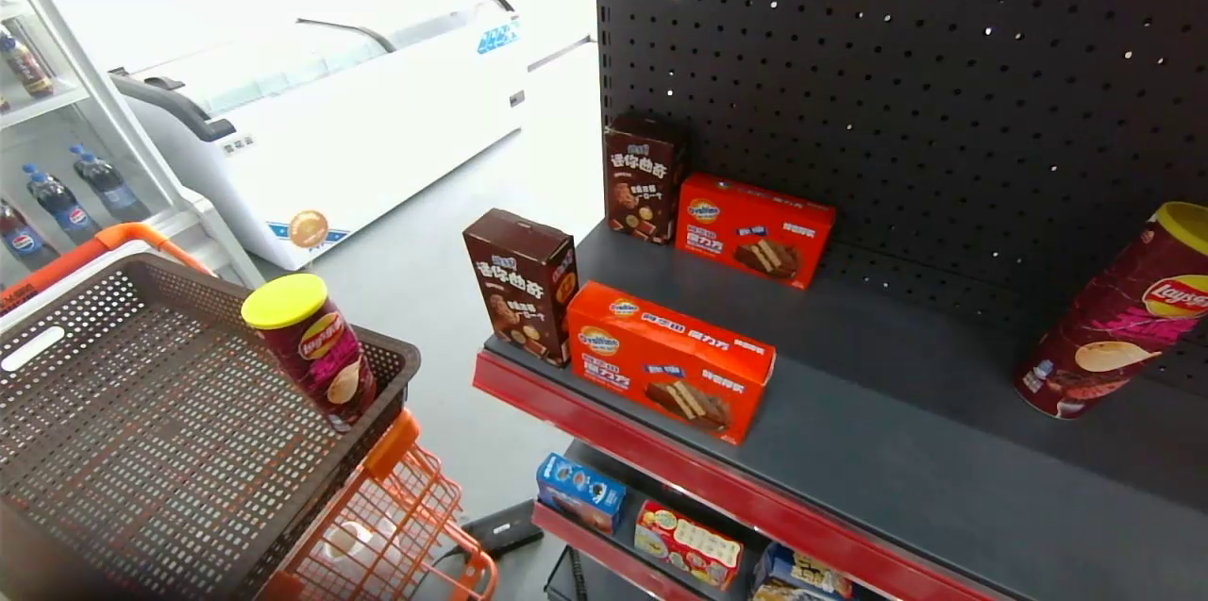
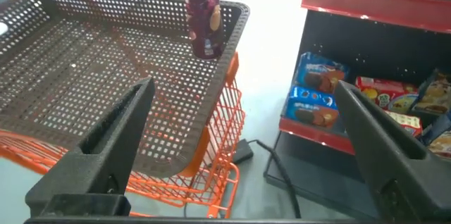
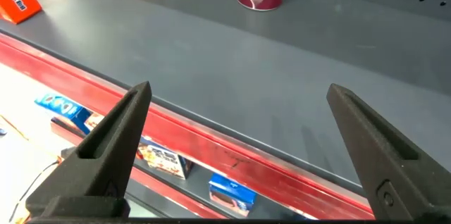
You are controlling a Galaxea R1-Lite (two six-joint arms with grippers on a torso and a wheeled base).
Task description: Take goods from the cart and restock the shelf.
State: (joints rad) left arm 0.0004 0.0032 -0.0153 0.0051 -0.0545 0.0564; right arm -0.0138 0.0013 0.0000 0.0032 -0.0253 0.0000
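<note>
Shop aisle, shelf [image 1: 897, 412] part stocked. Left pincer [image 2: 243, 89] and right pincer [image 3: 239, 91] gaping, empty. Could topple crisp tube [image 1: 316, 356] in basket [image 1: 142, 431] if nudged.

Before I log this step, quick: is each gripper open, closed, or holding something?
Left gripper: open, holding nothing.
Right gripper: open, holding nothing.

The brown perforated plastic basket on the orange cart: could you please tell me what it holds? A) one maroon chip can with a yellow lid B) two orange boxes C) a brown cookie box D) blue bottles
A: a single maroon cylindrical chip can with a yellow lid stands in one corner of the brown perforated plastic basket.
</note>
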